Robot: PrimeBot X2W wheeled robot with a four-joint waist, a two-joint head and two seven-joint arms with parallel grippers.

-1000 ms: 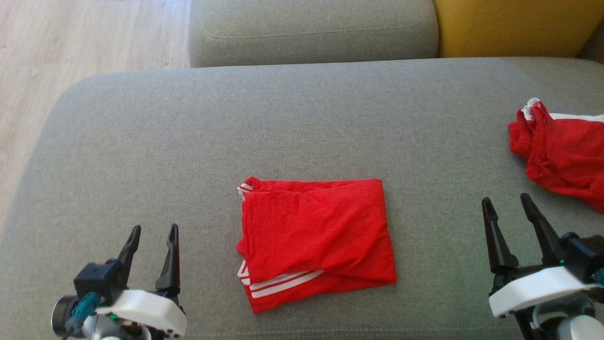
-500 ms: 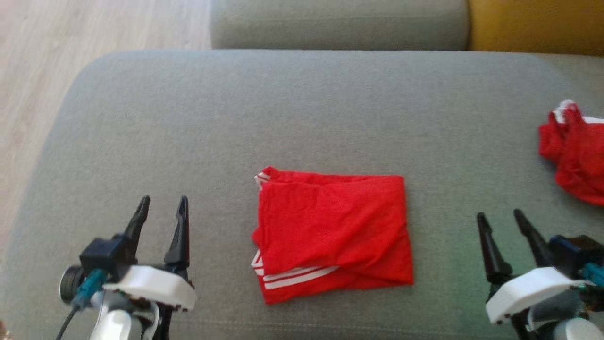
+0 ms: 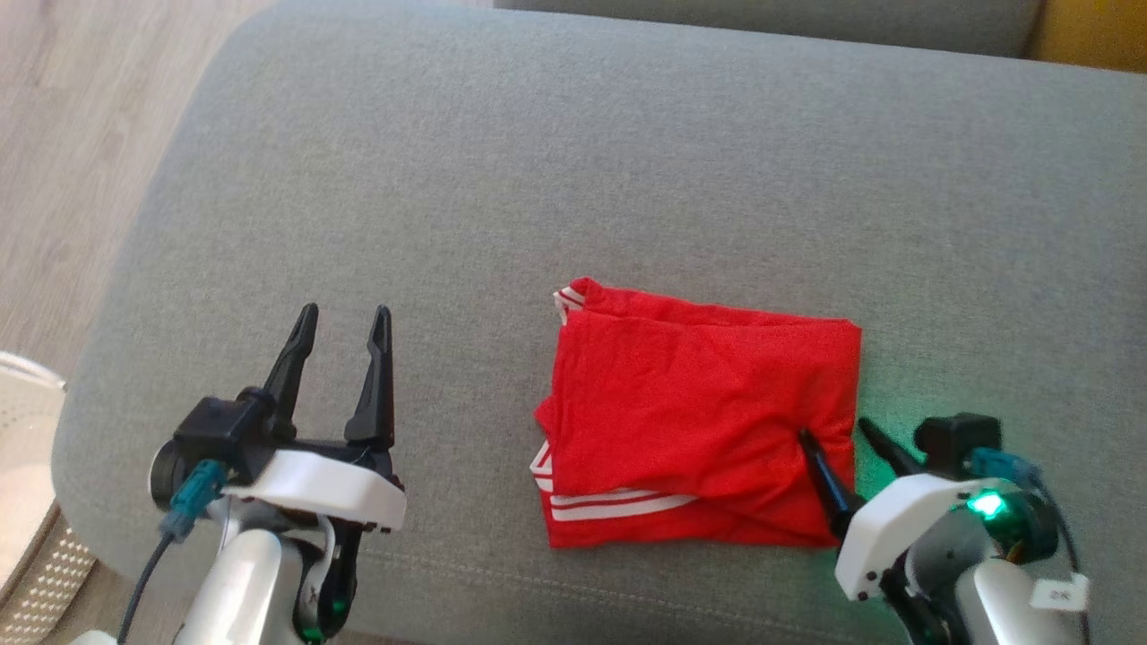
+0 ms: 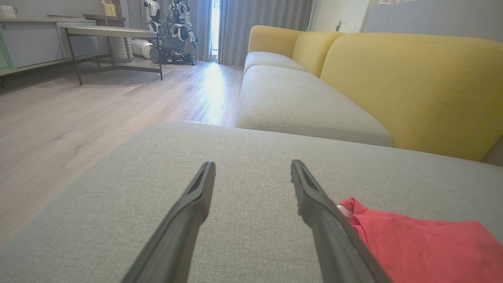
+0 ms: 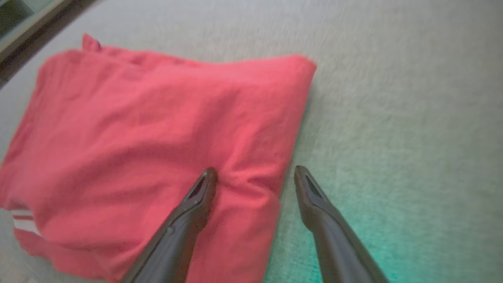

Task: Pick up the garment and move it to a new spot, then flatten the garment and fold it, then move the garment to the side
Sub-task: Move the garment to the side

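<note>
**Folded garment on grey cushion, R fingers straddling its edge**

Seeing red garment (image 3: 699,421) lying folded into a rough rectangle on grey cushion (image 3: 538,179), toward the near edge & right of centre in head view. Noting white stripes (image 3: 618,509) showing along near-left corner, plus a bit more at far-left corner.

Spotting R gripper (image 3: 834,429) sitting at garment's near-right corner, fingers standing apart, clamping nothing. Checking R wrist view: R gripper (image 5: 254,170) straddling garment's (image 5: 157,129) side edge, w/ one finger lying over red fabric & the other over bare grey cushion (image 5: 393,98) just beside it. Not managing to tell whether tips are touching fabric, the view being blurred. Noticing green glow (image 3: 986,504) coming from wrist lamp, tinting cushion nearby.

Finding L gripper (image 3: 346,311) well apart from garment, off to its left over bare cushion, fingers pointing away from robot, spread wide, holding nothing. Checking L wrist view: L gripper (image 4: 252,164) hanging low over grey cushion (image 4: 118,177), garment (image 4: 412,243) peeking in beside one finger at lower right.

Also seeing, in L wrist view: yellow sofa back (image 4: 412,86), second grey seat (image 4: 298,106), wood floor (image 4: 78,118), table (image 4: 110,33), wheeled robot (image 4: 173,23) & curtains (image 4: 263,27) at far end of room. Spotting white perforated basket (image 3: 22,448) at lower left of head view, just beside cushion.
</note>
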